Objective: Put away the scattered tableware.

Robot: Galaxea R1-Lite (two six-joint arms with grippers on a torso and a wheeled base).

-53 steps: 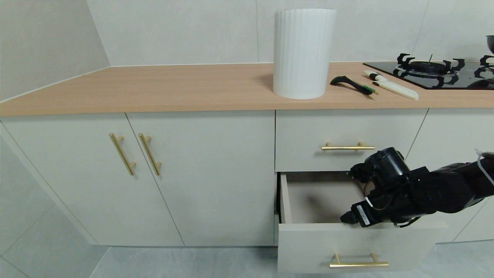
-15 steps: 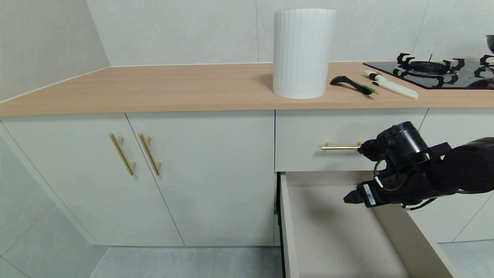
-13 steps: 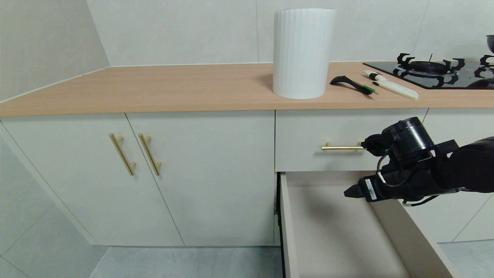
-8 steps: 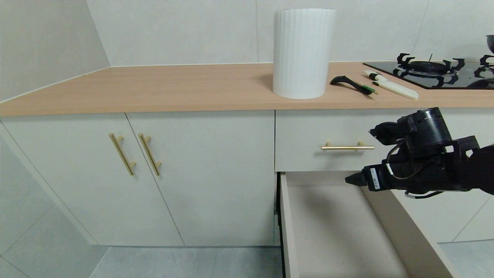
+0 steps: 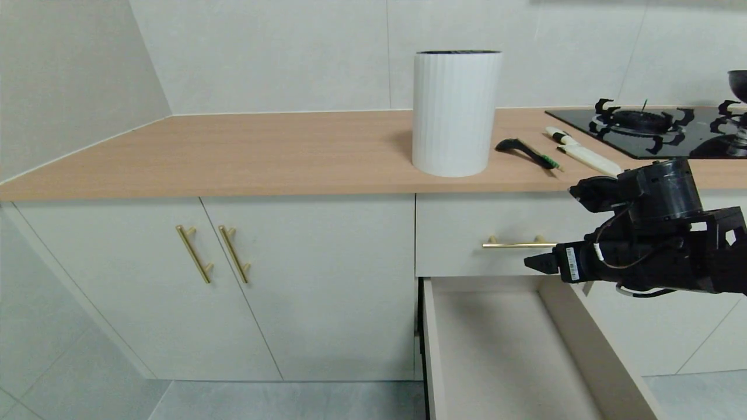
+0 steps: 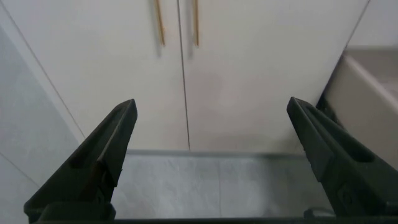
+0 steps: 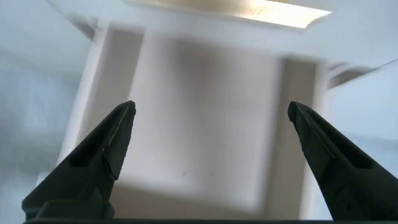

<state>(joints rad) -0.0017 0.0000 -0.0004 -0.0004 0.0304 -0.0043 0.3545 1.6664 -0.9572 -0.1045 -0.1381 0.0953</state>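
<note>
The right gripper (image 5: pixel 540 264) is hanging in front of the closed upper drawer (image 5: pixel 467 233), level with its slim brass bar handle (image 5: pixel 516 244) and above the open lower drawer (image 5: pixel 496 350). Its two wedge-shaped black fingers (image 7: pixel 102 155) are standing wide apart with nothing between them. That lower drawer is a shallow box with smooth, pale matte walls and floor.

The tableware is lying on the wood-grain countertop (image 5: pixel 262 151): a black utensil (image 5: pixel 525 153) with a curved head and a green-tipped handle, and just beside it a pale knife (image 5: pixel 580 153) with a long cream blade. Both are resting between a tall white ribbed cylinder (image 5: pixel 455 111) and the glossy black glass hob (image 5: pixel 642 125) with its dark metal pan supports.

The left gripper (image 6: pixel 211 155) is pointing low at the flat, pale cabinet doors (image 6: pixel 186 68), which are carrying thin brass handles (image 6: pixel 160 22), above grey floor tiles (image 6: pixel 205 180); its fingers (image 6: pixel 99 162) are likewise spread wide, holding nothing.
</note>
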